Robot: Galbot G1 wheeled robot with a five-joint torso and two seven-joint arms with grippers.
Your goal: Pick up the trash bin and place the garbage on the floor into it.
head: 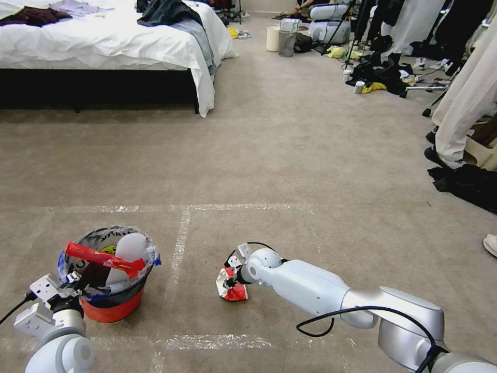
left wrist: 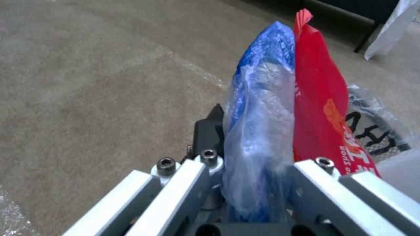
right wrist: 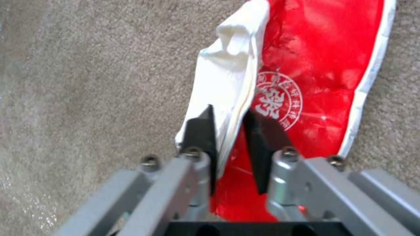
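Right gripper (right wrist: 229, 131): you are closing on a fold of the red wrapper (right wrist: 315, 82); then lift straight up.
Left gripper (left wrist: 251, 170): clamped on the bin (head: 111, 305) rim; keep it level.

Beige carpet floor (head: 290, 155) with pale tape lines (head: 178, 243) marking a grid. On it: red trash bin (head: 111, 308) at near left, red-and-white wrapper (head: 233, 290) lying flat just right of the tape line, dark clothes (head: 466, 184) piled at right edge, grey bin (head: 286, 44) and white bucket (head: 273, 39) far back.
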